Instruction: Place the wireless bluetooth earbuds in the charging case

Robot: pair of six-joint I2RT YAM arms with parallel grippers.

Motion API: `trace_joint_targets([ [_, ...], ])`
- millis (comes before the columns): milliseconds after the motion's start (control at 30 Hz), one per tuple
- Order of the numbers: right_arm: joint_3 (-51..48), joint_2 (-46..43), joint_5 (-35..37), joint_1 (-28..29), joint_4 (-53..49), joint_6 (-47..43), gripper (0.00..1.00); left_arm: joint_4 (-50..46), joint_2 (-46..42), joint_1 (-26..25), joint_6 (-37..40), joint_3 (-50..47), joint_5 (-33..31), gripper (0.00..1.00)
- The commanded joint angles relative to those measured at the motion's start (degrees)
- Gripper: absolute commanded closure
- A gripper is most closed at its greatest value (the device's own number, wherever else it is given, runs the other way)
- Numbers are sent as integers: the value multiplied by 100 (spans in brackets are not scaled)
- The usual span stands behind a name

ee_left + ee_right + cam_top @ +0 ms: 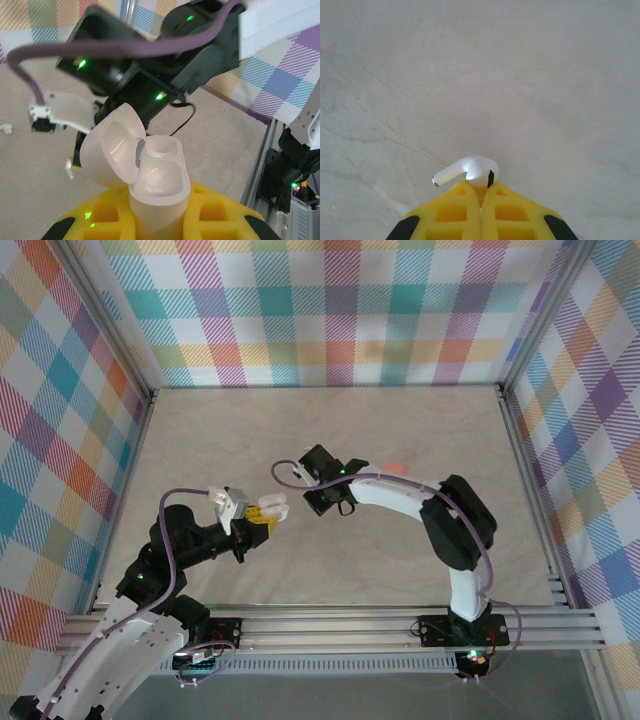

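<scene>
left gripper [160, 227]: you clamp the open white charging case [157, 175] upright, lid flipped back
right gripper [481, 197]: you pinch a white earbud [472, 169] by its head, stem pointing left, table [530, 75] beyond

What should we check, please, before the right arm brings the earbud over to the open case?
1. Earbud pinched in the right gripper: ok.
2. Case clamped in the left gripper: ok.
3. Lid open: ok.
4. Socket free: ok, no bud shows inside.
5. Earbud above the case: not ok, it is off to one side.
6. Stem aimed at the socket: not ok, it sticks out sideways.
</scene>
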Motion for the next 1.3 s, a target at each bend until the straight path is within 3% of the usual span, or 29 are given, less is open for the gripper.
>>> trace_joint_targets([
  [0, -320, -675, 710, -1, 332, -322, 100, 422, -79, 41, 150, -94, 169, 100],
  [267, -822, -2234, 865, -3, 324, -633, 98, 1157, 258, 32, -103, -274, 155, 100],
  [600, -971, -3448, 312, 183, 715, -1404, 97, 1926, 1277, 23, -418, -63, 307, 100],
  [1000, -798, -3480, 543, 1455, 1361, -2749, 96, 2714, 1586, -3, -575, -113, 438, 100],
  [1267, -826, -3258, 546, 1686, 1634, -3295, 96, 2855, 1578, -30, -604, -116, 466, 100],
])
